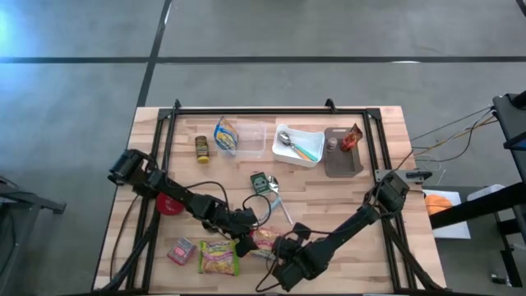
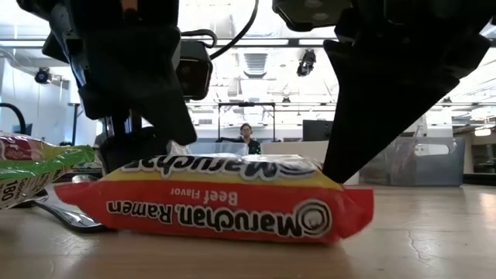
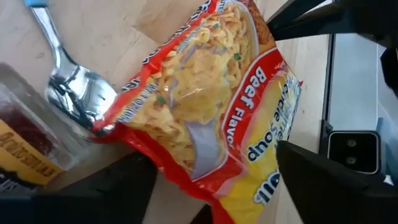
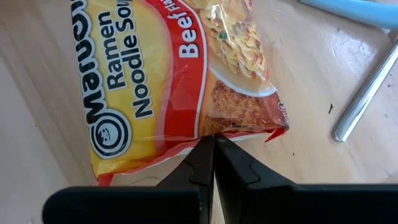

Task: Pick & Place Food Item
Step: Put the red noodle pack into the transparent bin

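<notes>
A red and yellow ramen packet [image 1: 265, 238] lies flat on the wooden table near its front edge, large in the low view [image 2: 225, 198]. My left gripper [image 1: 251, 226] comes at it slanting down from the left. It is open, with one finger on either side of the packet [image 3: 211, 106]; I cannot tell whether they touch it. My right gripper [image 1: 283, 247] comes from the right, shut, with its tips at the packet's edge [image 4: 168, 81]. My right gripper's shut fingertips [image 4: 205, 152] meet the packet's crimped red end seam [image 4: 214, 130], slanting down from the table's right. Whether any of the seam is caught between them cannot be told. The packet lies flat on the table.
A metal spoon [image 1: 278, 193] lies just behind the packet. A green ramen packet [image 1: 218, 256] and a pink packet [image 1: 181, 249] lie to its left. Farther back stand a clear bin [image 1: 246, 140], a white tray [image 1: 300, 144], a brown tray [image 1: 343, 152] and a spice jar [image 1: 202, 149].
</notes>
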Controlling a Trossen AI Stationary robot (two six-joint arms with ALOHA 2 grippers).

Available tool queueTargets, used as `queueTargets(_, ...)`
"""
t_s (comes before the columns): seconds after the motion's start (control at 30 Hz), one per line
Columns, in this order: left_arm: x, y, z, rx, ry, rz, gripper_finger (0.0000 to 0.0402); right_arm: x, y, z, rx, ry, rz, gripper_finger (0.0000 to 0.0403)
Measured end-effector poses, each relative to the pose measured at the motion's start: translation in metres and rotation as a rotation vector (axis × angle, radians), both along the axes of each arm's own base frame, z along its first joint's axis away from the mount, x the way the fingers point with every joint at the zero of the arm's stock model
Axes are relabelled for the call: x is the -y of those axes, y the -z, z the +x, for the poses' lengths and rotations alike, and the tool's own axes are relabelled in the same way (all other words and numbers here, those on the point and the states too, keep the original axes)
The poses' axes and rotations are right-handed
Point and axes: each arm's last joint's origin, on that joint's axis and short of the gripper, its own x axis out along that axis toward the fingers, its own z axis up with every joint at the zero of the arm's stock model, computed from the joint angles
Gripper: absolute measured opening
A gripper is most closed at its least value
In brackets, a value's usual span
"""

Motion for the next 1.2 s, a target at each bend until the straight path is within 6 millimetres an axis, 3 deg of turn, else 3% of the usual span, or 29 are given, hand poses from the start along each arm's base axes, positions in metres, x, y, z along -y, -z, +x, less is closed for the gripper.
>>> queueTargets(0.5,0.001,0.0,-0.001,0.007,0.039,0.016,0.0017,-0.002,0.002,0.001,0.002,-0.022,-0.001,0.0009)
queueTargets(0.83,0.0,-0.014,-0.004,0.024,0.057,-0.006,0.0001,-0.003,0.003,0.001,0.0,-0.025,0.004,0.0009)
queueTargets(1.0,-0.005,-0.038,-0.011,0.069,0.046,0.045,0.0,-0.002,0.0,0.001,0.008,-0.018,0.008,0.0008)
queueTargets(1.2,-0.017,-0.074,-0.027,0.135,-0.007,0.15,0.0,-0.001,-0.019,0.0,0.063,-0.003,0.017,0.0008)
